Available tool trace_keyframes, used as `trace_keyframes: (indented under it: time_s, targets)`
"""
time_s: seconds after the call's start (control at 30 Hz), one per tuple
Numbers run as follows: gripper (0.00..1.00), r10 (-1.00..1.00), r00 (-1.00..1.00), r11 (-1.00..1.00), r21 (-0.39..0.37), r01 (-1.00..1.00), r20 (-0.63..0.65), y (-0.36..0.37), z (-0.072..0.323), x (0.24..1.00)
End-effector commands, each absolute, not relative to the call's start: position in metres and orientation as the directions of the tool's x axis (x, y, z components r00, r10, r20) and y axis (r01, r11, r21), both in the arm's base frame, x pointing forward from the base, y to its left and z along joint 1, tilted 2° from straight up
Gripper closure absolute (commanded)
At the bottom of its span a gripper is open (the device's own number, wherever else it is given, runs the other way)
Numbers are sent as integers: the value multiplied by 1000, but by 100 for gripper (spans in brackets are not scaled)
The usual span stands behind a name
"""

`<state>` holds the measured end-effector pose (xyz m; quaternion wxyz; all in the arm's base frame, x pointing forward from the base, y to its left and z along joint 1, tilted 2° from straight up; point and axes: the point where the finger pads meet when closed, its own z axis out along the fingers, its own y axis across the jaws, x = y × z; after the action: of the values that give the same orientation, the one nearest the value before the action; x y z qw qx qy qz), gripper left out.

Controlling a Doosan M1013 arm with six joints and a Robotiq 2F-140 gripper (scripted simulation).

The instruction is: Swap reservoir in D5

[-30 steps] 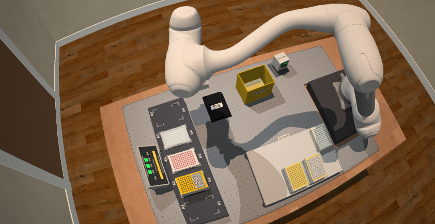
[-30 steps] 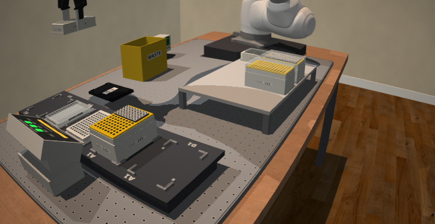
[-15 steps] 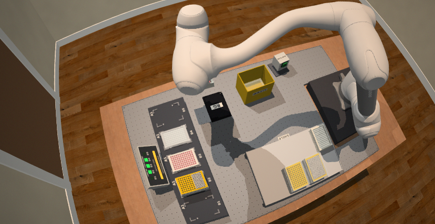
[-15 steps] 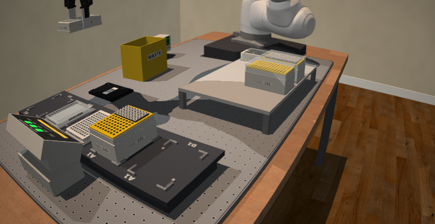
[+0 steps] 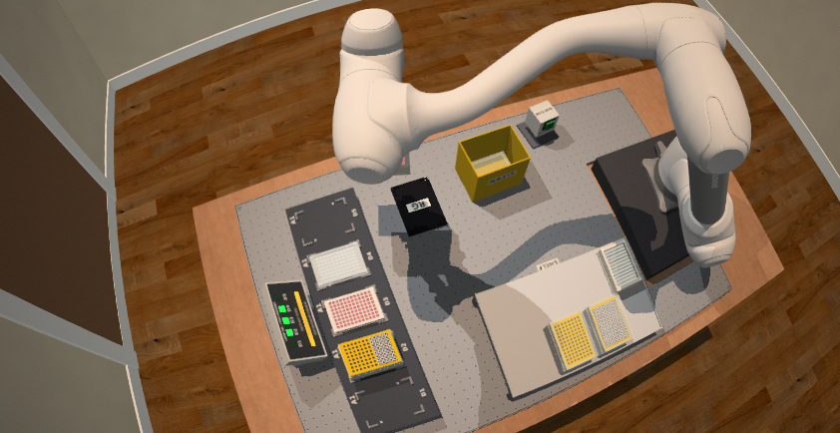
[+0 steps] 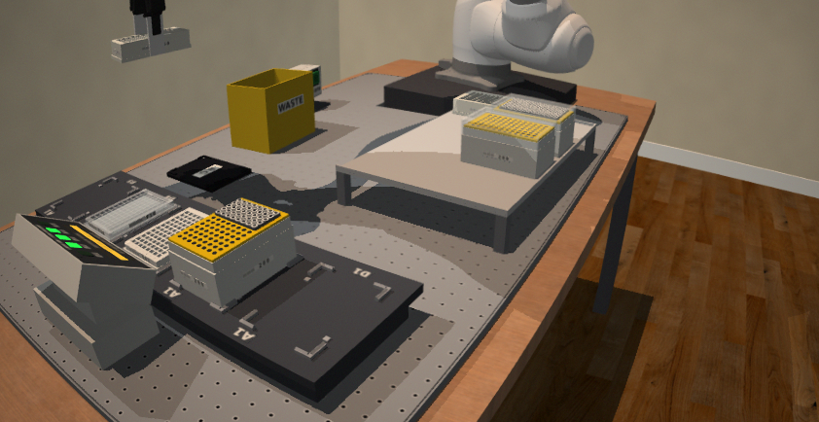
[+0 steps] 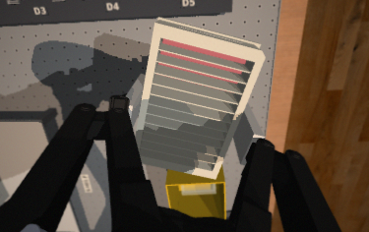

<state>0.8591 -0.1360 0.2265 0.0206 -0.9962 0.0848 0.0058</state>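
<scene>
My gripper [image 6: 150,32] hangs high above the table's far edge, beyond the RG nest, and is shut on the 12-trough reservoir [image 6: 146,41] across its width. In the wrist view the reservoir [image 7: 200,103] sits turned askew between the black fingers, with red liquid in the few troughs farthest from the camera. In the overhead view the arm hides it. Position D5 [image 5: 324,213] is bare inside its brackets. The other reservoir, W06 [image 5: 621,265], lies flat on the shelf [image 5: 558,324] at the end nearest the arm's base, and also shows in the side view [image 6: 480,100].
The deck holds a clear plate at D4 [image 5: 337,264], a pink plate at D3 [image 5: 353,309] and a tip rack at D2 [image 5: 370,352]; D1 [image 5: 390,403] is bare. Two tip racks [image 5: 591,329] stand on the shelf. The RG nest [image 5: 422,210], waste bin [image 5: 492,163], RESUME key [image 5: 542,118] and panel [image 5: 291,321] stand around.
</scene>
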Motion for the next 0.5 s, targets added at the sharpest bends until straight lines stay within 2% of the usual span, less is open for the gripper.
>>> trace_keyframes:
  time_s: [0.0,0.47]
  targets:
    - [100,-220,975,-975,-39,-220,-17,-136,227,859]
    - [100,-445,895,-894,-34,-446,-26,-136,227,859]
